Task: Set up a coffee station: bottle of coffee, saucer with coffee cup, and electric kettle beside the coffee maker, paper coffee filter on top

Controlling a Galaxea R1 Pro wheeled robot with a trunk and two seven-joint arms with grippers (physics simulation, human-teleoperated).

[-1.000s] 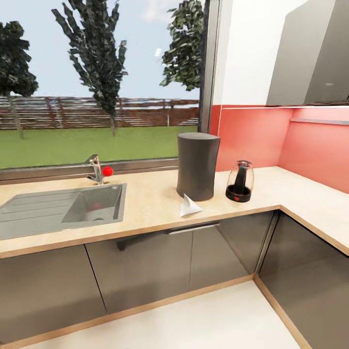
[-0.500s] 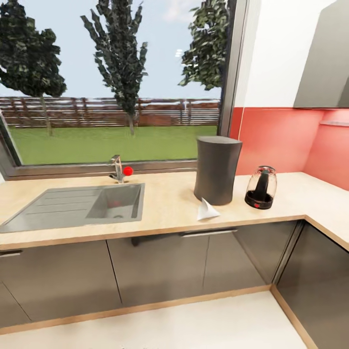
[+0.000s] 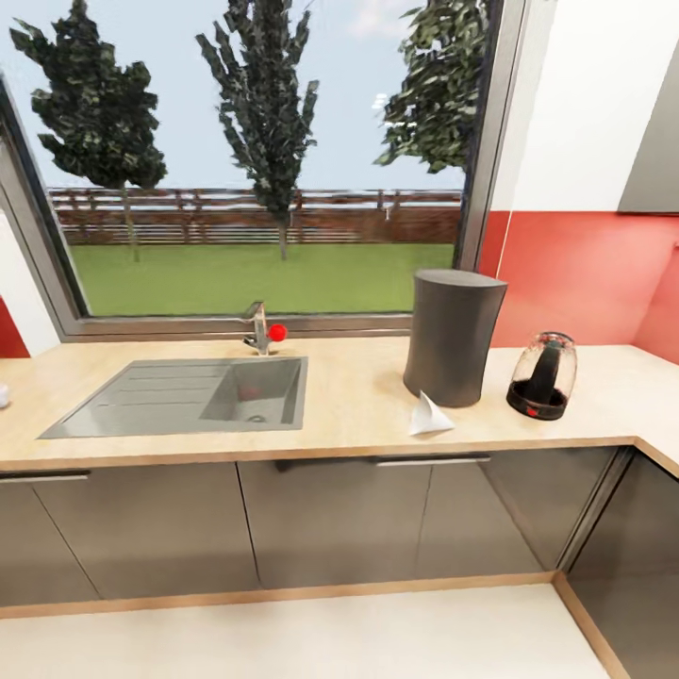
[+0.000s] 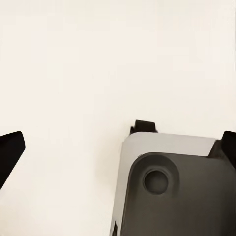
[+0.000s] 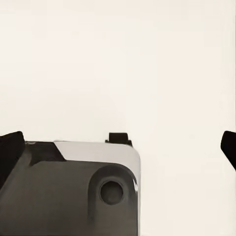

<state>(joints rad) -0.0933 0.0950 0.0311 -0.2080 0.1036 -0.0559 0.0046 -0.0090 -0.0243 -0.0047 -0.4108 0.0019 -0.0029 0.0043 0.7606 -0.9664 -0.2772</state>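
Note:
In the head view the coffee maker (image 3: 453, 335) stands as a tall dark column on the kitchen countertop (image 3: 358, 420), right of the sink. The paper coffee filter (image 3: 428, 416) lies on the worktop just in front of it, near the front edge. To its right, a little apart, stands the electric kettle (image 3: 542, 375). The bottle of coffee, saucer, coffee cup and kitchen shelf are out of view. Over pale floor, my left gripper (image 4: 118, 155) is open with nothing between its fingers. My right gripper (image 5: 118, 152) is likewise open and holds nothing.
A steel sink (image 3: 189, 396) with a tap (image 3: 259, 327) is set into the counter under a large window. Something small and white (image 3: 3, 394) is cut off at the counter's far left. Dark grey cabinets (image 3: 330, 519) run below, and the counter turns a corner at right.
The head camera has swung left, so the whole picture has shifted right and more of the counter's left end shows. The things on the counter have not moved.

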